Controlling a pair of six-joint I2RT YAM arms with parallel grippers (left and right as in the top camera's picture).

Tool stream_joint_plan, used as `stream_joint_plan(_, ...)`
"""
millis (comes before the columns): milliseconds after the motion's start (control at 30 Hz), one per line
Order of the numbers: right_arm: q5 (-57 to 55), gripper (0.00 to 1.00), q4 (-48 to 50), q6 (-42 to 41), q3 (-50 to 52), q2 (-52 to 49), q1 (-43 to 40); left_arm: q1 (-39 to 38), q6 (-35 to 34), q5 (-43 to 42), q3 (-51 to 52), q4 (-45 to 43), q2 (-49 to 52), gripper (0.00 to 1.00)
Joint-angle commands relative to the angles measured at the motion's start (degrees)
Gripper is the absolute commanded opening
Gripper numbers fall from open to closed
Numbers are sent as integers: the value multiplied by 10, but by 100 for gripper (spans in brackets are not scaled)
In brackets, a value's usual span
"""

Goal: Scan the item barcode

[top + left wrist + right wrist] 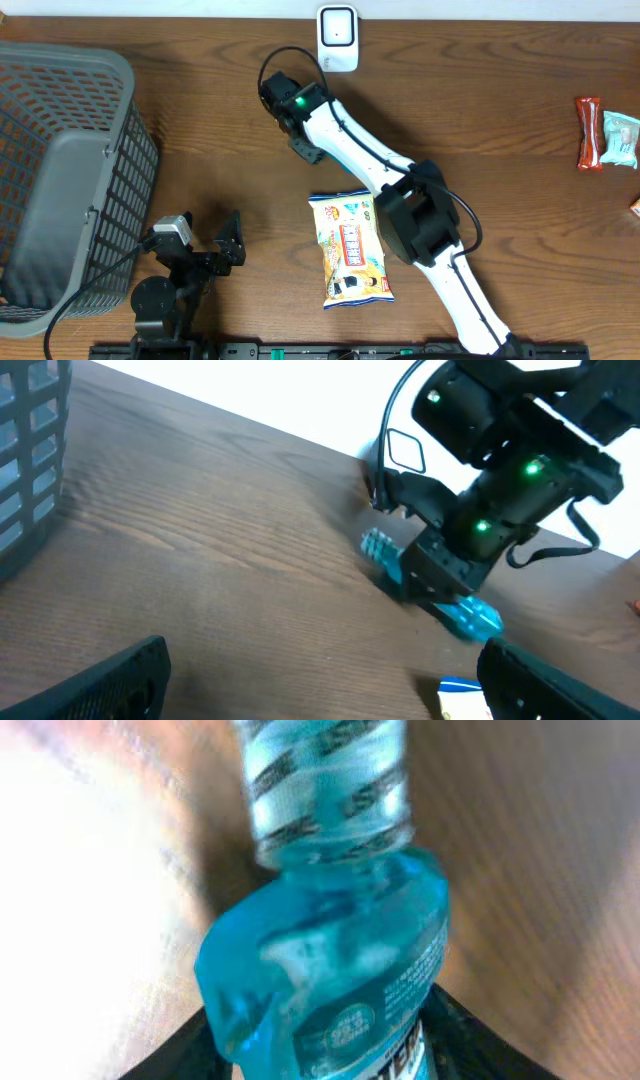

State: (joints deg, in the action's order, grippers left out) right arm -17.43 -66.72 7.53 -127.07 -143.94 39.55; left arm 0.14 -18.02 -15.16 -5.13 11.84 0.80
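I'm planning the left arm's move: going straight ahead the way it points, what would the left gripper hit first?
Likely the blue bottle at the right gripper, past bare table; depth is unclear.

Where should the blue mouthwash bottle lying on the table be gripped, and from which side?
Grip the blue bottle across its wide lower body, not the ribbed cap. It lies on its side on the table, so come from above, jaws straddling the body. The right end effector brackets it that way.
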Motion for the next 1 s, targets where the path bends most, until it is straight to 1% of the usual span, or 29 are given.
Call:
stream_joint_plan(0, 148, 45, -25, 29, 22, -17, -11, -2, 1, -7, 9, 12, -2, 98)
stream_joint_plan(133, 184, 44, -32, 32, 22, 4, -25, -2, 1, -7, 9, 12, -2, 98)
stream_joint_plan(200, 222, 44, -34, 56, 22, 9, -34, -2, 1, -7, 9, 12, -2, 98)
stream_joint_plan(333, 288, 43, -45, 76, 22, 9, -58, -2, 1, -7, 9, 12, -2, 98)
stream_joint_plan(567, 290, 45, -55, 75, 22, 9, -87, -2, 1, -7, 9, 12, -2, 98)
stream_joint_plan(800, 283, 48, -50, 76, 22, 9, -92, -2, 1, -7, 9, 12, -2, 98)
stream_joint_plan(967, 286, 48, -50, 83, 22, 9, -93, -2, 1, -7, 9, 12, -2, 98)
